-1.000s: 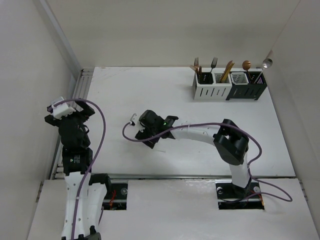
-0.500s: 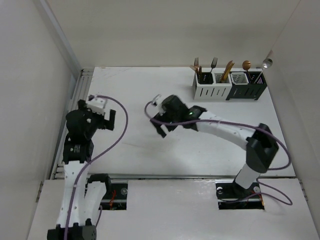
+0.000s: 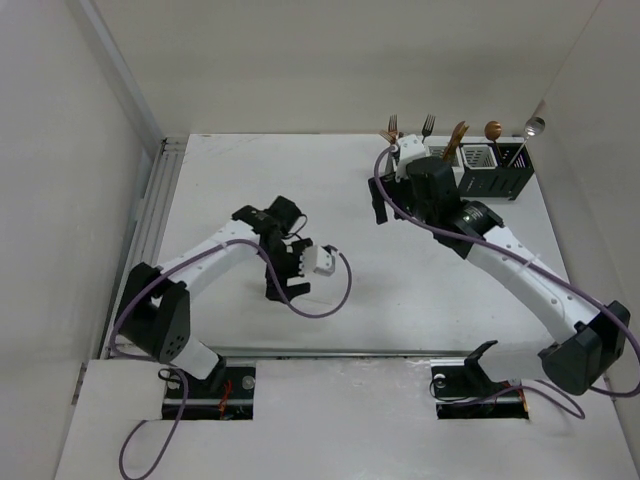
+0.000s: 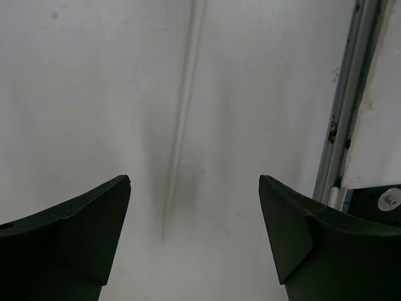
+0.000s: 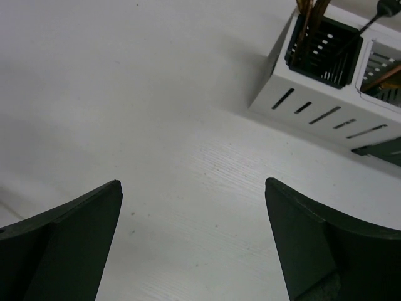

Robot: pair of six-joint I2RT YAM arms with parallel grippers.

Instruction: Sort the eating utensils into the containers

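Note:
The containers (image 3: 495,172), a joined row of white and black slotted boxes, stand at the back right, and my right arm hides part of them. The eating utensils stand upright in them: forks (image 3: 428,125), a gold handle (image 3: 458,136), a copper spoon (image 3: 493,130) and a silver spoon (image 3: 535,126). My right gripper (image 3: 385,208) hovers open just left of the row. In the right wrist view the white box (image 5: 326,106) with copper handles (image 5: 310,19) lies ahead of the empty right gripper (image 5: 193,238). My left gripper (image 3: 285,280) is open over a thin, pale stick on the table at mid-left and shows empty in the left wrist view (image 4: 194,238).
A metal rail (image 3: 155,210) runs along the table's front edge and also shows in the left wrist view (image 4: 341,125). Purple cables (image 3: 330,295) loop off both arms. White walls close in the table at the back and sides.
The left arm has swung from the left edge to the table's middle. The right arm has moved from the middle to the back right, next to the containers, with its jaws now wider.

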